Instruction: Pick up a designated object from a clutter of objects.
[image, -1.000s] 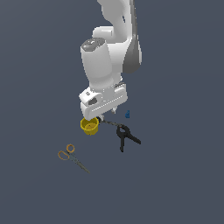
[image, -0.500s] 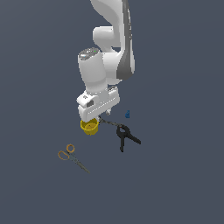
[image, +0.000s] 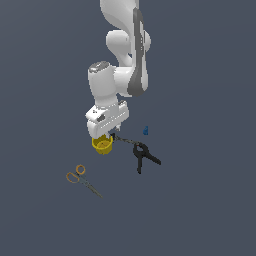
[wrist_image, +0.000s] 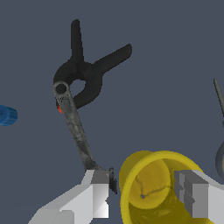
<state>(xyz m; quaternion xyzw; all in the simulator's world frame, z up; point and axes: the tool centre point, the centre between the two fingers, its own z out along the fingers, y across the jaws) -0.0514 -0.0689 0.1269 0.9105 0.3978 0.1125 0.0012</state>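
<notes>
The yellow cup (image: 102, 145) stands upright on the tabletop (image: 200, 200), mouth open to the wrist camera, directly under the arm's hand and partly hidden by it in the exterior view; in the wrist view the cup (wrist_image: 153, 188) fills the gap between the two fingers (wrist_image: 100, 192), one finger outside its wall on the wrench side and the other (wrist_image: 197, 197) over the rim on the far side, so the fingers (image: 106, 134) are spread and straddle it, not yet pinching; whether either pad touches the wall I cannot tell; the relation that matters is that the cup sits slightly off-centre toward the second finger, and being round it has no long axis to line up with, so the closing line only needs to cross the cup's middle; just beside the first finger lies the thin wrench (wrist_image: 74, 127), its near end very close to that finger and its ring end reaching to the black clamp (wrist_image: 87, 72); the small blue piece (wrist_image: 6, 116) lies apart beyond the clamp; the scissors (image: 82, 180) sit well apart toward the exterior view's left.
</notes>
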